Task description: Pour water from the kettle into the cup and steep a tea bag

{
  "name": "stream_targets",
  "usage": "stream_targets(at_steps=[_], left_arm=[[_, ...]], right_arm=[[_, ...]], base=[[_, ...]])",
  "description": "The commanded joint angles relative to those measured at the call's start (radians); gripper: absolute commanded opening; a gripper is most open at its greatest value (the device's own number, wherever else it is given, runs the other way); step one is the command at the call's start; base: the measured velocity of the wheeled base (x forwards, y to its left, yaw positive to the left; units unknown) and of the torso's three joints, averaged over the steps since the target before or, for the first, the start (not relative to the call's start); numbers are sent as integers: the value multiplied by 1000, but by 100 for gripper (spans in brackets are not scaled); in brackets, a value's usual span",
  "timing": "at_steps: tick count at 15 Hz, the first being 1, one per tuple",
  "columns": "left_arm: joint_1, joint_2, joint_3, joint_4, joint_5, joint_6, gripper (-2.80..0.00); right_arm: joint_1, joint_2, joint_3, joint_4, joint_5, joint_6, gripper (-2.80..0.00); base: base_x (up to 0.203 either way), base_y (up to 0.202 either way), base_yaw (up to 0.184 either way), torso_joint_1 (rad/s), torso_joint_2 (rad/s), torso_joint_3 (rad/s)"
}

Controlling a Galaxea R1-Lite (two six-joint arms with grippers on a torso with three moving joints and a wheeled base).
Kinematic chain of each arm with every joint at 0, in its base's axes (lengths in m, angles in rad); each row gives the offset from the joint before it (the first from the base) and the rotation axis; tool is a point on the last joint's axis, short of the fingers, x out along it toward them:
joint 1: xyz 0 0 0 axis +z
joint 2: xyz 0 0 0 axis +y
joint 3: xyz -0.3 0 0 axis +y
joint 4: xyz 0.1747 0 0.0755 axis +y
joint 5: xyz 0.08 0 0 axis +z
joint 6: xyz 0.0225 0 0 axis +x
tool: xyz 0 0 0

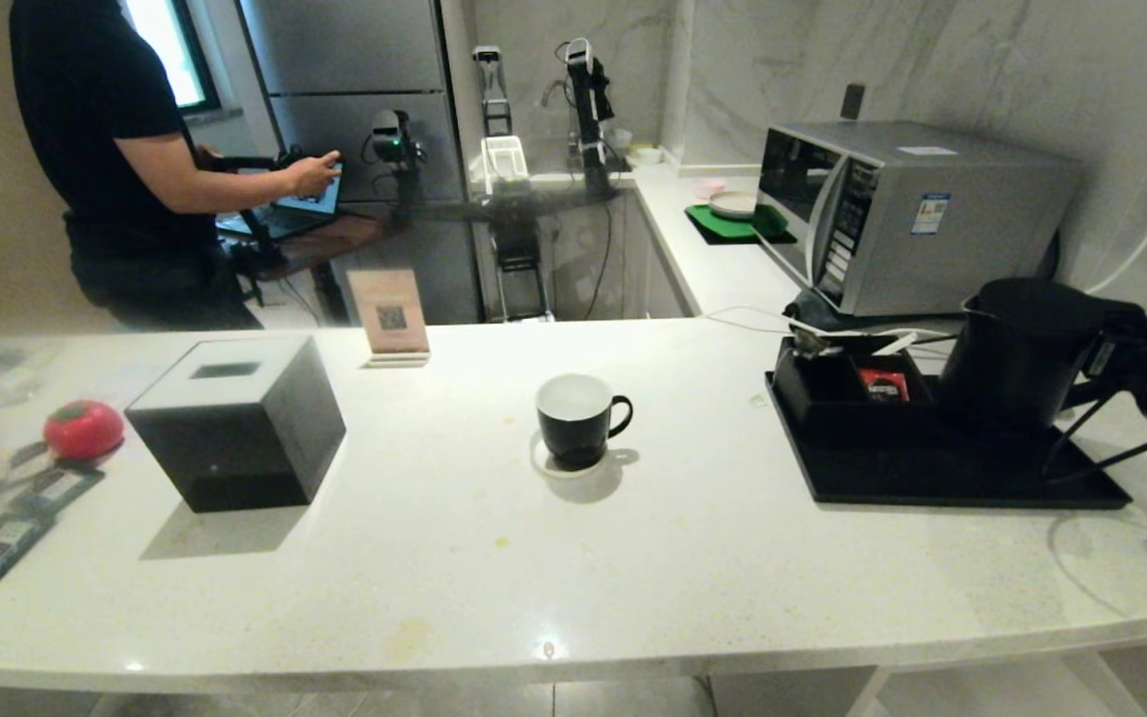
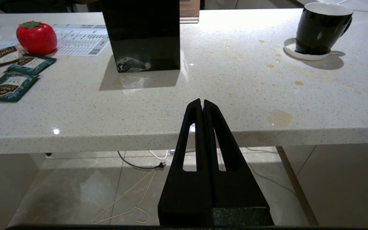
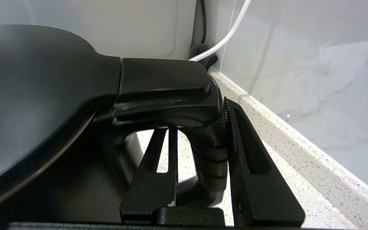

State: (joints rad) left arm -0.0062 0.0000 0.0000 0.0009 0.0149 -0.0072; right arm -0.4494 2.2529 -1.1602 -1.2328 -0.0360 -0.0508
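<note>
Between right gripper fingers (wrist-only): kettle handle

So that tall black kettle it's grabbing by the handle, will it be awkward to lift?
Probably a bit. The kettle is tall and far bigger than the cup, so likely heavy if full. The right gripper clamps only its handle, off to one side, so the kettle may swing or tilt. The handle's textured wrap should limit slipping.
</note>
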Motion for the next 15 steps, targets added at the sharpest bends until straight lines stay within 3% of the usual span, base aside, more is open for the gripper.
stream_targets(at_steps=[1, 15], left_arm=[[0, 2, 0, 1, 0, 0, -280], [0, 2, 0, 1, 0, 0, -280]], right_arm=[[0, -21, 7, -8, -1, 18, -280], [0, -150, 151, 25, -6, 80, -280]], base=[[0, 0, 0, 0, 0, 0], [0, 0, 0, 0, 0, 0]])
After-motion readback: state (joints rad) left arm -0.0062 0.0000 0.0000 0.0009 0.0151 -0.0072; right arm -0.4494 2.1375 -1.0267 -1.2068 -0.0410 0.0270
